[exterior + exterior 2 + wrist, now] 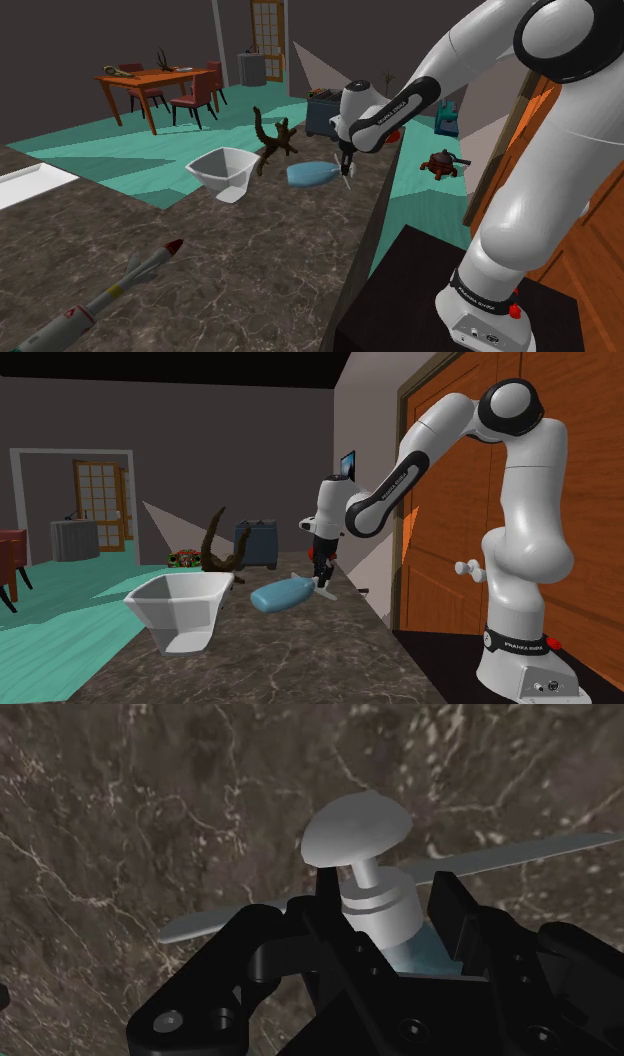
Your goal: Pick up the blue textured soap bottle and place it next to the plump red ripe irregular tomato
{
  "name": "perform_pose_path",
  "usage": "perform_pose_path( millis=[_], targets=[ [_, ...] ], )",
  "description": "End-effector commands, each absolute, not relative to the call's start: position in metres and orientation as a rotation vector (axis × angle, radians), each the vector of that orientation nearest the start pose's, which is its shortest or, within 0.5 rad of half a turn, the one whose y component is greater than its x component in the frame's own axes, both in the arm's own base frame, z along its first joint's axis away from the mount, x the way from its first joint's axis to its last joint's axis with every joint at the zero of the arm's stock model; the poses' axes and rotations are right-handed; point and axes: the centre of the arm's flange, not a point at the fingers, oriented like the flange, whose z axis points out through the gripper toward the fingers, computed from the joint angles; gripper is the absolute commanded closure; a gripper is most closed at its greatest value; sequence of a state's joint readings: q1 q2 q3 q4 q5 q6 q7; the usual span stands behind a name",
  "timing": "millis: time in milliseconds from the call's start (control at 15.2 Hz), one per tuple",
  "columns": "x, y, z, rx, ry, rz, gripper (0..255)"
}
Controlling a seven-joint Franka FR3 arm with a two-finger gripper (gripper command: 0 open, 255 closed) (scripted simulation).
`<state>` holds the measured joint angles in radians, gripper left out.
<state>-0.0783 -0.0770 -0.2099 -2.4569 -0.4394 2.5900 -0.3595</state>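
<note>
The counter (250,270) carried one blue soap bottle (312,175), one white bowl (235,182), one dark twisted branch (272,140) and one toy rocket (120,290). The bowl held nothing. The bottle lay on its side near the counter's edge, on the shoulder view's right, with bare counter toward the rocket. The pincer (385,894) was clenched on the bottle's white pump neck.
</note>
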Motion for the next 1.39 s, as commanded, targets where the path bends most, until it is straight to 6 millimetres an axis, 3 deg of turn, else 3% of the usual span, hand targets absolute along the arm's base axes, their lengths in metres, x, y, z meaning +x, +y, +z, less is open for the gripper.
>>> perform_pose_path(
  millis=[0,132,1320],
  targets=[
    [0.472,-0.129,0.343,-3.36,-0.727,-0.194,255],
    [0.471,-0.13,0.343,-3.36,-0.727,-0.194,255],
    [0.471,-0.13,0.438,-3.36,-0.727,-0.194,255]
  ],
)
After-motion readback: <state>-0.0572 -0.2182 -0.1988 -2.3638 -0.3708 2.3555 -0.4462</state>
